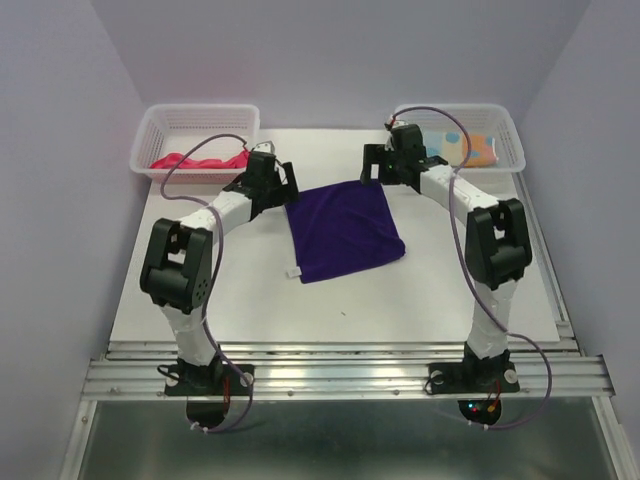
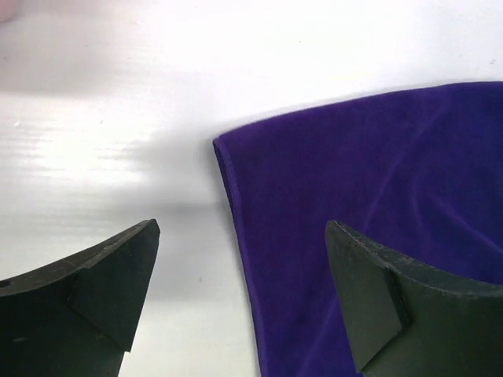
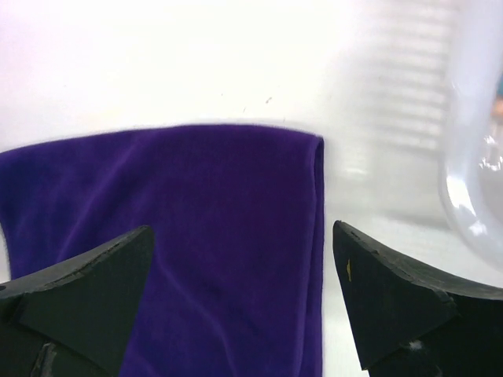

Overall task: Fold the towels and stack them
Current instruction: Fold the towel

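The left arm (image 1: 205,215) and right arm (image 1: 468,195) wear white shells between bulky black joint housings. A thin purplish cable (image 1: 172,172) loops beside each (small red and green lights glow at the right base (image 1: 478,400)). The left gripper (image 2: 242,228) has matte black, wedge-shaped fingers (image 2: 102,306).

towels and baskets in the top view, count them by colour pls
purple towel: 1
pink-red towel: 1
orange and light blue towel: 1
white baskets: 2
total: 5
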Controlling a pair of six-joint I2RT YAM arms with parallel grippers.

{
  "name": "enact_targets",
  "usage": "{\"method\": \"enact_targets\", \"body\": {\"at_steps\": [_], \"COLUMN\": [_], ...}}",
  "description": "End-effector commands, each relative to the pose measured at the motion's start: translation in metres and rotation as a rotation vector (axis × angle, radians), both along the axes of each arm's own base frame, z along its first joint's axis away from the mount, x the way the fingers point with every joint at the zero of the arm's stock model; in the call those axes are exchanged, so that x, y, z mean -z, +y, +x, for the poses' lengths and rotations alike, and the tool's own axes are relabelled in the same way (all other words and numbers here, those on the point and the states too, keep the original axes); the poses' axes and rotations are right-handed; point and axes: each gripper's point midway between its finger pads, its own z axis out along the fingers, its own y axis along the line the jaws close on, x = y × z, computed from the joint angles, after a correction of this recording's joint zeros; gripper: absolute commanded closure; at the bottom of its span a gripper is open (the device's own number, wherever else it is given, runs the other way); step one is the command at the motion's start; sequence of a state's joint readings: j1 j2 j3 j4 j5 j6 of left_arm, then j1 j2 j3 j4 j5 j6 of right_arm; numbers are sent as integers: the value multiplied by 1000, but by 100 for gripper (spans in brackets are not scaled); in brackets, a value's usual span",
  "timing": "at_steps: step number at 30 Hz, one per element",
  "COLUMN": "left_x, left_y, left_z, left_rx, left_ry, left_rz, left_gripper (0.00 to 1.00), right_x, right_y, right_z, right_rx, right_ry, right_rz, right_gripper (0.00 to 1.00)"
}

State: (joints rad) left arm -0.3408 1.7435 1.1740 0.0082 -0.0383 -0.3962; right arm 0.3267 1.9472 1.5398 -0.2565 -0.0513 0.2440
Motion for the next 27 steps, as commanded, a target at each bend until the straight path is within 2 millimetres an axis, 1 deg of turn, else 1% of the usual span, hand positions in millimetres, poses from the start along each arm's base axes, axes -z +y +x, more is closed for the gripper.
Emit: {"method": "enact_targets", "body": {"at_steps": [1, 2, 3, 4, 6, 7, 8, 9, 10, 11, 13, 14, 15, 16, 17, 18, 20, 23, 25, 27], "left_x": [-5, 10, 13, 19, 24, 25, 26, 34, 35, 42, 44, 49, 52, 52, 53, 55, 57, 59, 61, 63], "left_y": [-11, -8, -7, -3, -1, -2, -1, 1, 0, 0, 1, 2, 4, 4, 4, 4, 1, -8, -9, -12], "left_z": [26, 30, 34, 42, 48, 52, 54, 56, 58, 59, 63, 63, 64, 65, 66, 66, 66, 64, 63, 62], "left_rx": [52, 43, 35, 15, 8, 6, 4, -2, 2, 3, 2, 1, 0, -2, 1, -1, 22, 55, 61, 69], "left_ry": [2, 34, 40, 57, 70, 71, 73, 86, 88, 97, 100, 109, 115, 116, 117, 121, 128, 129, 131, 138], "left_rz": [31, 48, 53, 63, 68, 67, 65, 69, 64, 64, 60, 62, 59, 56, 52, 50, 24, -12, -21, -32], "left_gripper": [1, 1, 3, 7, 10, 13, 17, 18, 21, 22, 25, 30, 32, 35, 41, 43, 52, 55, 55, 62], "right_x": [5, 6, 9, 16, 23, 25, 31, 34, 37, 44, 48, 51, 55, 57, 57, 59, 60, 63, 64, 65], "right_y": [8, 8, 10, 8, 8, 9, 8, 7, 7, 7, 7, 7, 7, 6, 6, 5, 4, 3, 3, 2], "right_z": [34, 41, 46, 57, 64, 67, 70, 71, 72, 71, 69, 68, 67, 66, 67, 67, 66, 64, 63, 59], "right_rx": [-14, -3, -3, 22, 27, 27, 33, 40, 44, 40, 35, 35, 34, 35, 37, 43, 47, 51, 51, 56], "right_ry": [-12, -11, -8, -7, 7, 8, 19, 21, 21, 32, 41, 46, 54, 54, 51, 53, 56, 66, 70, 81], "right_rz": [-57, -66, -68, -89, -105, -108, -116, -123, -125, -128, -127, -127, -127, -131, -131, -135, -140, -140, -139, -139], "right_gripper": [0, 0, 0, 0, 0, 0, 0, 2, 4, 8, 12, 13, 14, 16, 19, 21, 23, 25, 25, 30]}}
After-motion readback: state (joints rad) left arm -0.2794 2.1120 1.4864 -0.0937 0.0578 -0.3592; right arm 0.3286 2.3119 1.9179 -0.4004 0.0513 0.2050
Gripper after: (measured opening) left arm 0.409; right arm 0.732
